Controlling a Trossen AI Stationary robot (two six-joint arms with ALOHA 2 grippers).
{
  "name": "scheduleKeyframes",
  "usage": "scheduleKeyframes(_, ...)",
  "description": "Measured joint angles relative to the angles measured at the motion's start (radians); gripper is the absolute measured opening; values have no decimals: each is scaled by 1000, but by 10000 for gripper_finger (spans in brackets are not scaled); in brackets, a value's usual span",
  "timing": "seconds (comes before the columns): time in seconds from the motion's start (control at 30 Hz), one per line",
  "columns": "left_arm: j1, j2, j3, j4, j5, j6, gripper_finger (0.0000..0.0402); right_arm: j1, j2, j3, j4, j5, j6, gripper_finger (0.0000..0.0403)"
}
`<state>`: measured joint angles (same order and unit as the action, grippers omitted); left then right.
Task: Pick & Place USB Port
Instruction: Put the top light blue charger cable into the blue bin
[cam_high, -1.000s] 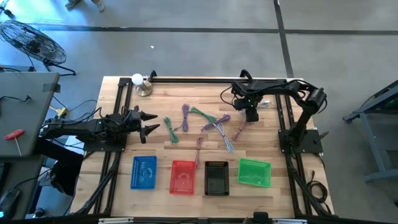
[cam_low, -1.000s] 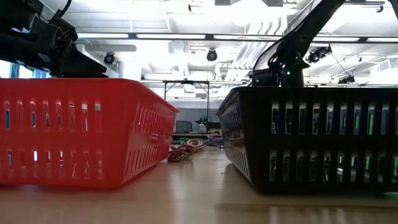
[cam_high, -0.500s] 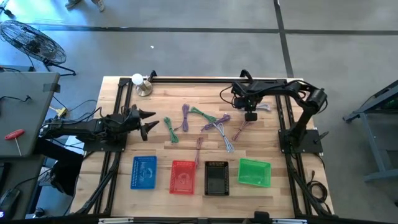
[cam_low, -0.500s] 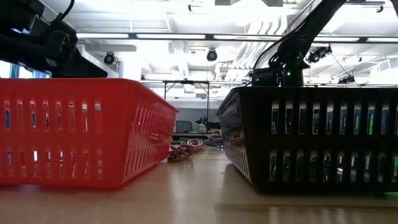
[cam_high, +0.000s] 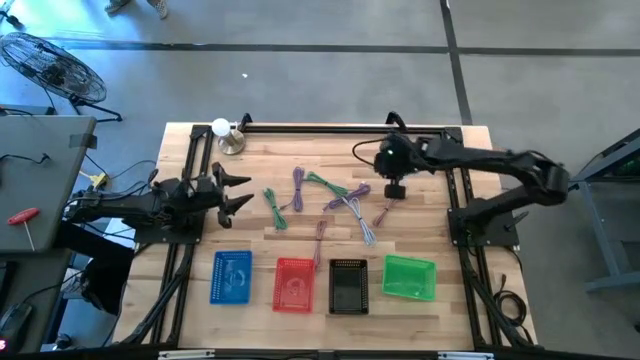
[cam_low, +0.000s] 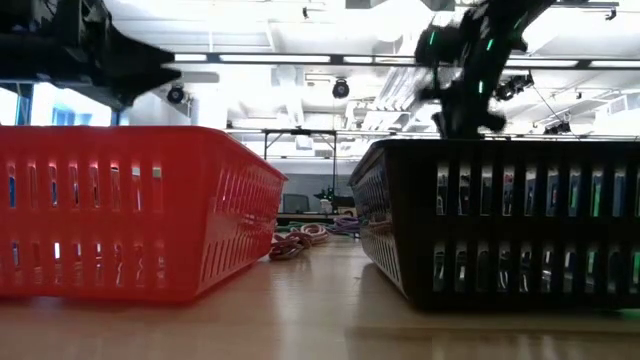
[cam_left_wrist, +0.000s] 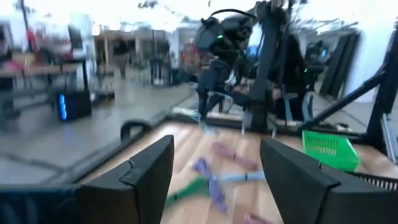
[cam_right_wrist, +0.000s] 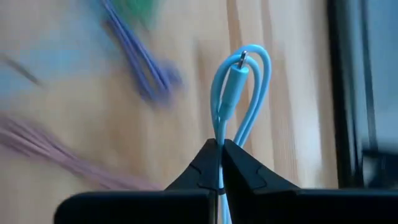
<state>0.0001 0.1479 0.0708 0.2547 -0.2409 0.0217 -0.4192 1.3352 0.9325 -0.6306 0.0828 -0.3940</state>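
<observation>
Two fingers of the right pincer (cam_right_wrist: 219, 149) are pressed together on a light blue USB cable (cam_right_wrist: 239, 93), its soft loop and metal plug running straight out from the fingertips. In the high view's upper right it hangs over the wooden counter (cam_high: 450, 310); the blue slotted basket (cam_high: 232, 276) sits lower left, nearer the spread left pincer (cam_high: 240, 192).

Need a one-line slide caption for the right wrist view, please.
Right gripper, jaws shut on a looped light-blue cable, above the wooden table.
</observation>
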Motion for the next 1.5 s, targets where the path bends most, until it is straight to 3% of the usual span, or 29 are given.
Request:
scheduleKeyframes(0.17, 0, 11, 0, 95, 160, 35, 232, 150, -122, 0, 233, -157, 35, 1)
scheduleKeyframes(0.3, 0, 91, 0, 205, 233, 36, 232, 242, -131, 1, 434, -259, 32, 0)
scheduleKeyframes(0.63, 0, 592, 43, 675, 329, 23, 232, 346, -16, 1, 739, -391, -7, 0)
scheduleKeyframes(0.83, 0, 927, 258, 675, 386, 25, 232, 375, 29, 2, 824, -443, -6, 0)
scheduleKeyframes(1.03, 0, 1144, 471, 625, 468, 34, 232, 426, 24, 2, 836, -448, -32, 0)
scheduleKeyframes(1.27, 0, 1282, 633, 522, 531, -3, 232, 461, 22, 2, 838, -445, -37, 0)
scheduleKeyframes(1.5, -1, 1324, 674, 519, 577, -32, 232, 461, 21, 2, 838, -420, -46, 0)
